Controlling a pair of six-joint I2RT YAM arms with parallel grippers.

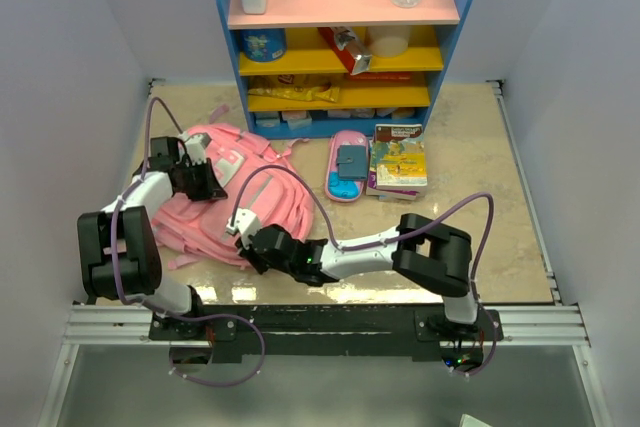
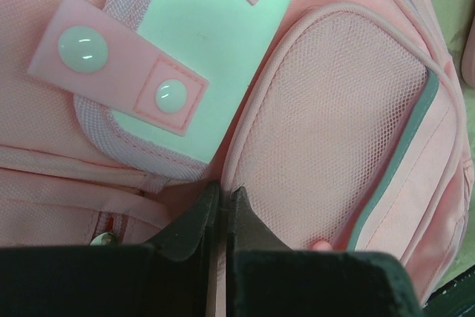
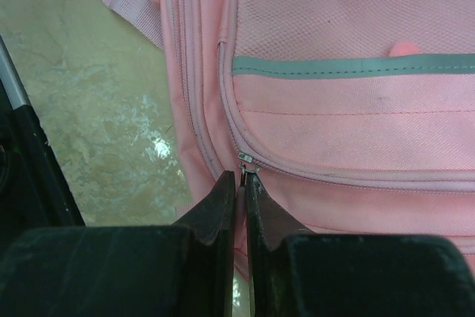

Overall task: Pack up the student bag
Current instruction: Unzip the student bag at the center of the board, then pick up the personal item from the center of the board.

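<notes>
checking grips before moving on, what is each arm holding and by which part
Both hold the student bag: the right gripper, jaws shut, pinches its zip pull; the left gripper pinches fabric beside the mesh pocket.

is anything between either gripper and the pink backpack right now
Nothing visible does. The left gripper is shut on the student bag fabric beside the mesh pocket, and the right gripper is shut at a zip pull; both touch the bag.
</notes>
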